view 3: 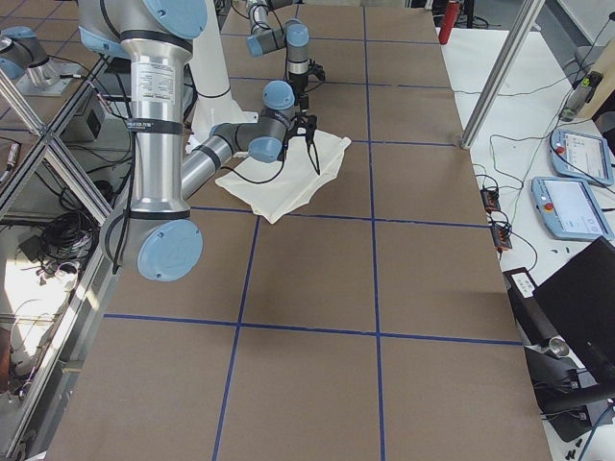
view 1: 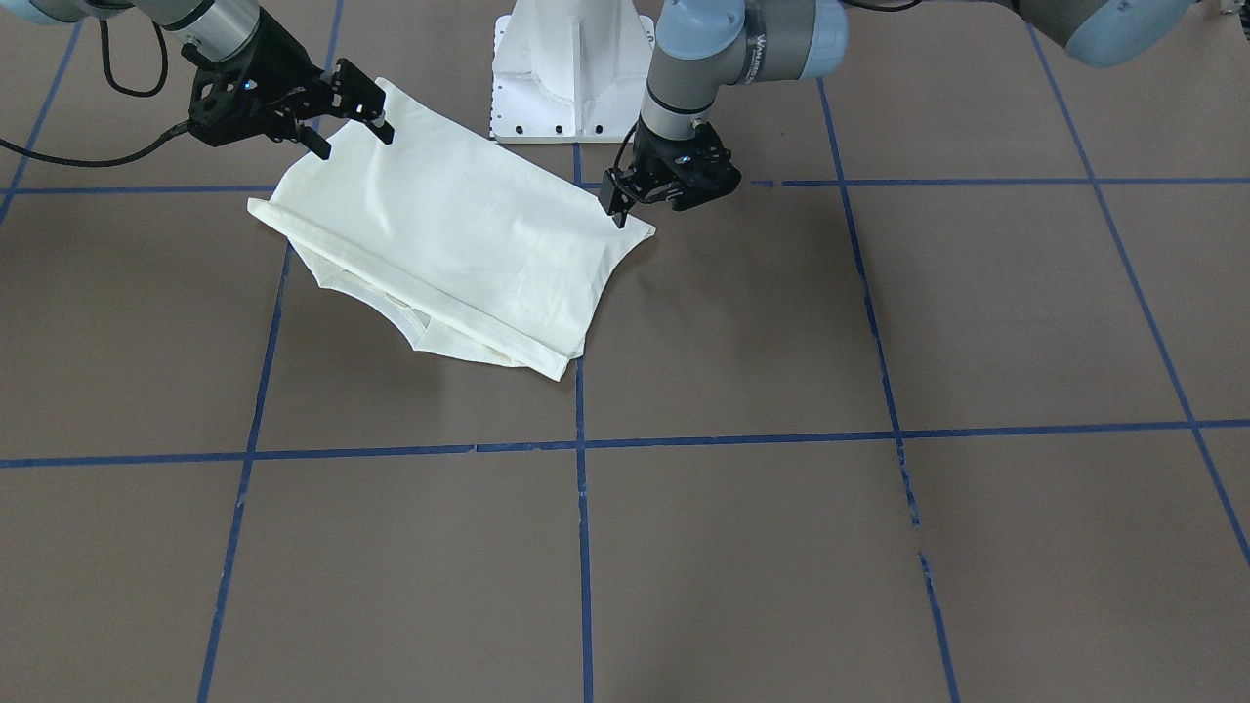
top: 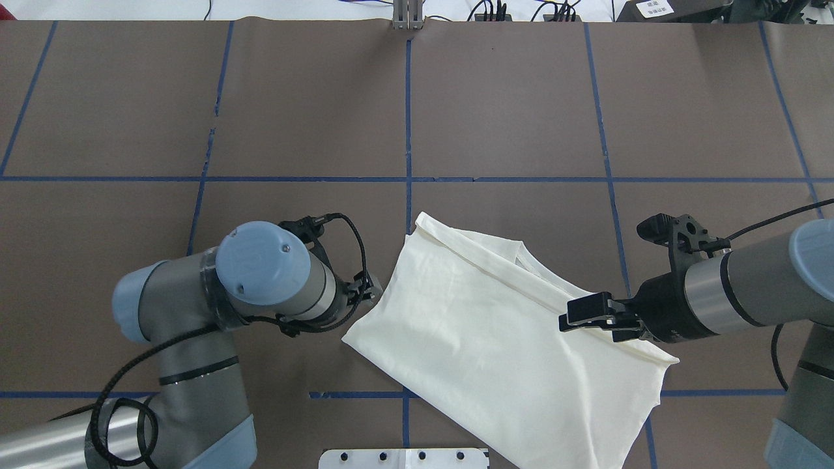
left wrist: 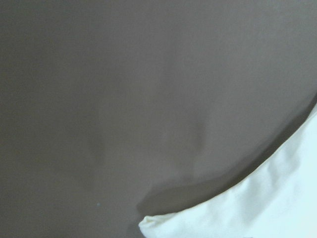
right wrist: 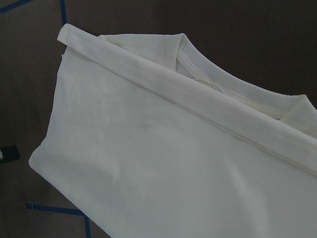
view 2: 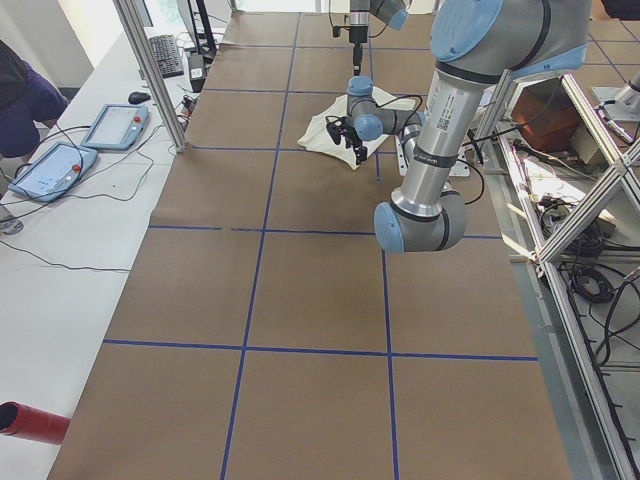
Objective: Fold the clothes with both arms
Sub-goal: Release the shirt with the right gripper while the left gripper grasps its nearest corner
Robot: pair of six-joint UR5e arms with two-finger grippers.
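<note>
The cream T-shirt (view 1: 459, 244) lies folded on the brown table, close to the robot's base, plain side up; its print is hidden. The collar (right wrist: 233, 94) peeks out under a folded band. My right gripper (view 1: 352, 127) is open and hovers well above the shirt, holding nothing. My left gripper (view 1: 617, 203) is low beside the shirt's other corner (top: 355, 335), and its fingers look open and empty. In the left wrist view only that corner (left wrist: 257, 208) and bare table show.
The white pedestal base (view 1: 571, 68) stands right behind the shirt. Blue tape lines (view 1: 582, 439) grid the brown table cover. Teach pendants (view 2: 90, 140) and cables lie on the white bench beyond the table's far edge.
</note>
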